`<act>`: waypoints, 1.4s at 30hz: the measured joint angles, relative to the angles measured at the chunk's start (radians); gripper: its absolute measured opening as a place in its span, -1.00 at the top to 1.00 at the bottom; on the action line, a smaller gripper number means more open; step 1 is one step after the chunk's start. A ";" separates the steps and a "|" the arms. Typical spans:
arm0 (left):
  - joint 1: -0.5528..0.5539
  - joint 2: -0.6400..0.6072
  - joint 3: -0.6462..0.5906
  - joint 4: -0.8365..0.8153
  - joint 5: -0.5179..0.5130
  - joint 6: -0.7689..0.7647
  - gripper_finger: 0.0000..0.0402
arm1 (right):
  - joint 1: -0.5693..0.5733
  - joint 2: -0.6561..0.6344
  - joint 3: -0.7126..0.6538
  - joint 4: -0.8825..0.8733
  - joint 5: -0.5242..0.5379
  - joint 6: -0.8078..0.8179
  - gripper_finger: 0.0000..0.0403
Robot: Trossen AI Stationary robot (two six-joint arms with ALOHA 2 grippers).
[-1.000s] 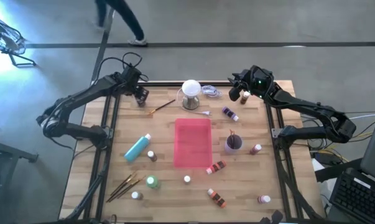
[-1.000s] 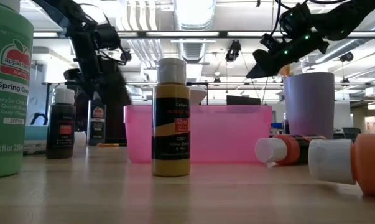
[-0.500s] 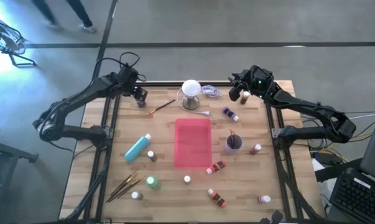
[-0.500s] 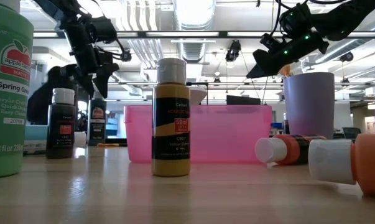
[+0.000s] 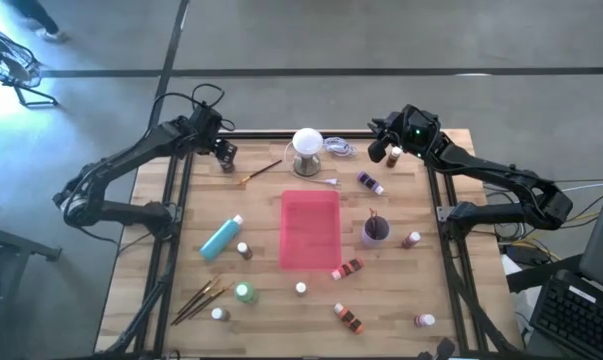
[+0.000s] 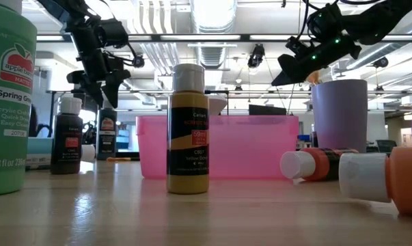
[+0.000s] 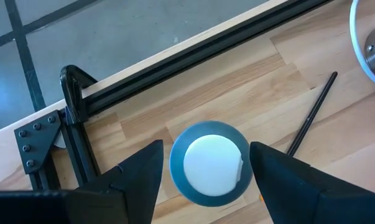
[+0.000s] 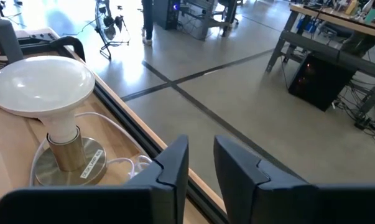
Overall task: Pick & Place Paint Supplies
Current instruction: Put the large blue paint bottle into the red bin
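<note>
My left gripper (image 5: 224,155) is open at the table's far left. It hovers above a small white-capped paint bottle (image 7: 212,163) that stands upright on the table. Its fingers stand on either side of the cap and above it in the low view (image 6: 103,89). A thin brush (image 7: 311,109) lies beside the bottle. My right gripper (image 5: 377,153) is raised at the far right with only a narrow gap between its fingers (image 8: 201,146) and nothing between them. A brown white-capped bottle (image 5: 394,155) shows beside it; I cannot tell whether they touch.
A flat pink tray (image 5: 310,230) lies mid-table, with a white ball-topped stand (image 5: 307,150) behind it. A teal bottle (image 5: 221,238), a green bottle (image 5: 244,293), brushes (image 5: 199,298), a purple cup (image 5: 375,231) and several small bottles are scattered over the near half.
My left arm has risen slightly; my right arm has kept still. A person beyond the table's far edge has walked off toward the left and almost out of the high view.
</note>
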 joint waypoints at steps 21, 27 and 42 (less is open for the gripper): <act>0.000 0.000 -0.002 0.002 0.000 0.016 0.39 | 0.000 0.000 0.000 0.000 0.000 -0.004 0.55; 0.000 0.000 -0.002 -0.005 0.003 0.012 0.36 | 0.000 0.000 0.000 0.000 0.000 -0.007 0.47; -0.044 -0.005 0.155 -0.199 0.058 -0.034 0.37 | 0.000 0.000 0.000 -0.001 0.000 -0.007 0.37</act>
